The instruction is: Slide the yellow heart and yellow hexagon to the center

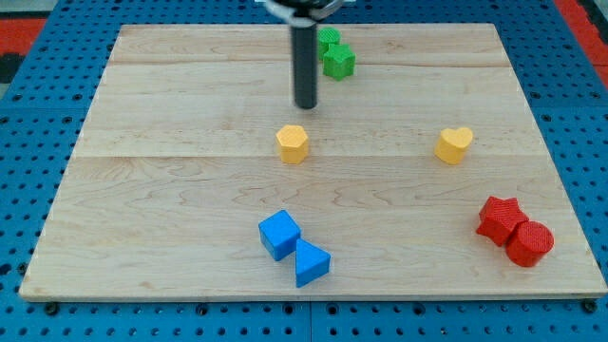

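Note:
The yellow hexagon (293, 143) sits near the middle of the wooden board (171, 171). The yellow heart (455, 144) lies toward the view's right, at about the same height. My tip (305, 104) is at the end of the dark rod, just above the yellow hexagon in the view and slightly to its right, with a small gap between them. It is far to the left of the yellow heart.
Two green blocks (334, 53) stand together near the view's top, right of the rod. A blue cube (279, 234) and a blue triangle (311, 263) sit at the view's bottom centre. A red star (500, 218) and a red cylinder (529, 242) sit at the bottom right.

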Controlling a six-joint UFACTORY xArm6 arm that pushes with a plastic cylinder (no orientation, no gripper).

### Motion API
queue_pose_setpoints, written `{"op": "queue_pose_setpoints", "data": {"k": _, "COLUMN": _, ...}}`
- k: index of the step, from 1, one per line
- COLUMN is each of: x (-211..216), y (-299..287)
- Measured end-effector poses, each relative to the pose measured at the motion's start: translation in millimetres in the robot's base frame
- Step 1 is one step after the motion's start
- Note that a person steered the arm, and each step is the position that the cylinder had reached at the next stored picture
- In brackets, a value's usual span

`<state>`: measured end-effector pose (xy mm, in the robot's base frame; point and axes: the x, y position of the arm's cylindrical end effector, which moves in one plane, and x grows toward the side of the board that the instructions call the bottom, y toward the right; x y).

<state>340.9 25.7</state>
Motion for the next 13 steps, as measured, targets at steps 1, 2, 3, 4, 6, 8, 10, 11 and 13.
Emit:
{"op": "queue_pose_setpoints", "data": {"k": 1, "x": -28.2, "y": 86.6}}
{"op": "queue_pose_setpoints", "data": {"k": 2, "x": 16.1, "y": 182.8}}
{"op": "queue_pose_setpoints", "data": {"k": 3, "x": 82.6, "y": 198.4}}
{"op": "queue_pose_setpoints", "data": {"k": 4, "x": 94.2, "y": 106.8}}
{"op": "queue_pose_setpoints", "data": {"k": 6, "x": 105.0, "y": 55.2}}
{"op": "queue_pose_setpoints", "data": {"k": 8, "x": 177.7, "y": 24.0}}
{"op": "queue_pose_setpoints", "data": {"k": 10, "x": 124.6, "y": -51.0}}
{"op": "queue_pose_setpoints", "data": {"k": 11, "x": 123.3, "y": -54.0}}
{"op": "queue_pose_setpoints", "data": {"k": 13, "x": 90.5, "y": -54.2}}
